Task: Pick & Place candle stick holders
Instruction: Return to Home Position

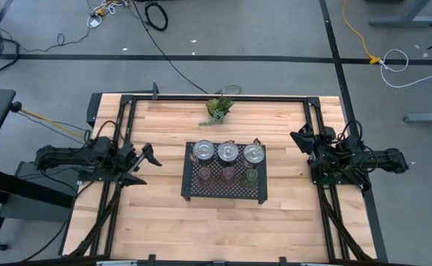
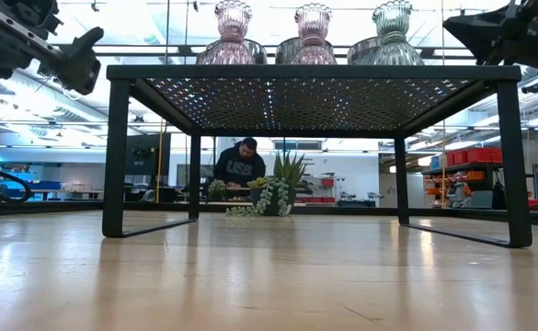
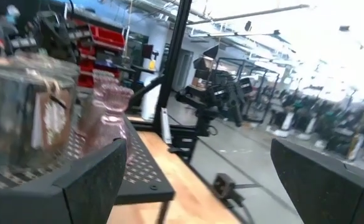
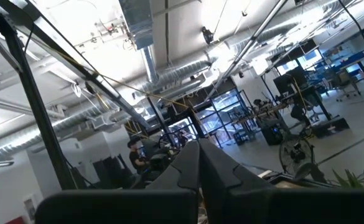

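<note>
The left gripper (image 1: 143, 164) has its two fingers (image 3: 88, 183) spread wide apart. Nothing is between them.

Just past those fingertips is the side edge of the black shelf (image 1: 187, 181). Three candle stick holders and three glass jars stand on top of it in two rows of three. The rows run away from the left fingers and toward the right ones. One row has three glass jars (image 1: 228, 152). The other row has two pink glass holders (image 1: 204, 175) and, farthest from the left fingers, one green glass holder (image 1: 251, 176).

On the other side of the shelf is the right gripper (image 1: 298, 137). It is near the shelf but not touching it. Its fingers (image 4: 182, 171) are pressed together and hold nothing.

The plant (image 1: 219, 109) is well apart from both sets of fingers, at the far edge of the table.

I think the placing is done and the arms only need to go home. To do that well, the left fingers should pull straight back from the shelf, slowly, not sideways. A finger that catches the shelf frame could shake it, and the tall glass holders look easy to tip. The right arm looks folded up already, so it should just keep its fingers clear of the shelf.
</note>
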`<state>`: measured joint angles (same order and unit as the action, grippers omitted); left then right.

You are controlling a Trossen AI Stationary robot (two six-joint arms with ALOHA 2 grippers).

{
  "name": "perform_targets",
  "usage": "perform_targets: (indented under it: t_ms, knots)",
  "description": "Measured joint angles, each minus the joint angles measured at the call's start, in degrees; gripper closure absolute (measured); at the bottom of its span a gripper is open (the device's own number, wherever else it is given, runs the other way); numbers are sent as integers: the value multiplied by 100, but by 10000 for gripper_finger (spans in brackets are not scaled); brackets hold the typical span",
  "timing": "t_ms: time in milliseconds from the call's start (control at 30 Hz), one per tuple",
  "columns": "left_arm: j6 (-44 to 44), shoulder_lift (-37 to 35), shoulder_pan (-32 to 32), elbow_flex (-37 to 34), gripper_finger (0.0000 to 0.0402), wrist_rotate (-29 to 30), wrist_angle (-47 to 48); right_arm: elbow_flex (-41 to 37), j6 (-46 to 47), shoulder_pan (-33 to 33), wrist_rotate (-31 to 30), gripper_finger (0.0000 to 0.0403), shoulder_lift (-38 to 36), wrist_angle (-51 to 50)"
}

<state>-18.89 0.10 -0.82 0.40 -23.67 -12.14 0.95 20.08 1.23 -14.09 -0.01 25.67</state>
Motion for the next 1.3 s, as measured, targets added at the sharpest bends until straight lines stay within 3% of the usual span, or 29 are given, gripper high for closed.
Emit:
perform_targets:
  t_ms: [100, 267, 400, 1300]
  knots:
    - [-362, 0, 0, 0, 3, -54, 4, 0, 0, -1, 0, 389, 1, 0]
    - [1212, 0, -4, 0, 3, -81, 540, 0, 0, 0, 0, 389, 0, 0]
    - [1754, 20, -4, 0, 3, 101, 682, 0, 0, 0, 0, 389, 0, -2]
    - [1802, 26, 0, 0, 3, 223, 686, 0, 0, -2, 0, 389, 0, -2]
